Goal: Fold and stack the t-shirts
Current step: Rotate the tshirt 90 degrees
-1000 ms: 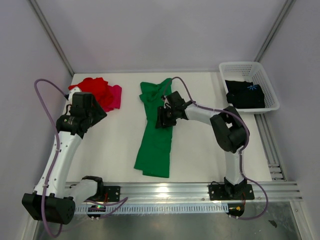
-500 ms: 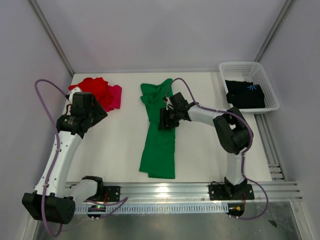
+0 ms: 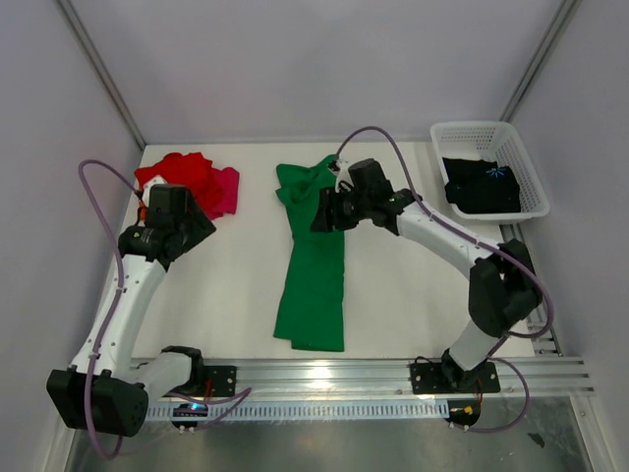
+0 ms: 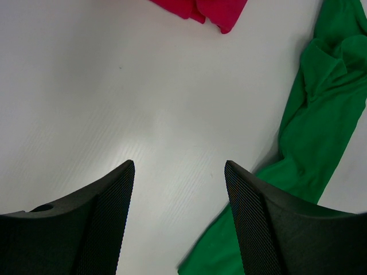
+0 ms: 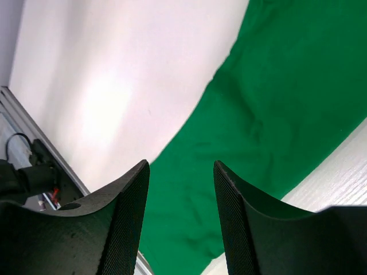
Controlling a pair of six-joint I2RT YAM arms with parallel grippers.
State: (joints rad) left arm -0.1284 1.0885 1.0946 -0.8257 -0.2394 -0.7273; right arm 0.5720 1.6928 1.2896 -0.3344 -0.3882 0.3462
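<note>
A bright green t-shirt lies as a long narrow strip down the middle of the table, bunched at its far end. My right gripper hangs open over its upper part; in the right wrist view the gripper holds nothing and the green cloth lies below it. A red t-shirt and a magenta-pink one are heaped at the far left. My left gripper is open and empty just in front of them, above bare table. A black t-shirt lies in the basket.
The white lattice basket stands at the far right corner. An aluminium rail runs along the near edge. Grey walls close the table on three sides. The left wrist view shows the green shirt to the right and the pink cloth at the top.
The right arm has stretched out, its elbow swinging right and its gripper rising off the green shirt. The shirt's near end slid slightly to the right. The left arm shifted slightly.
</note>
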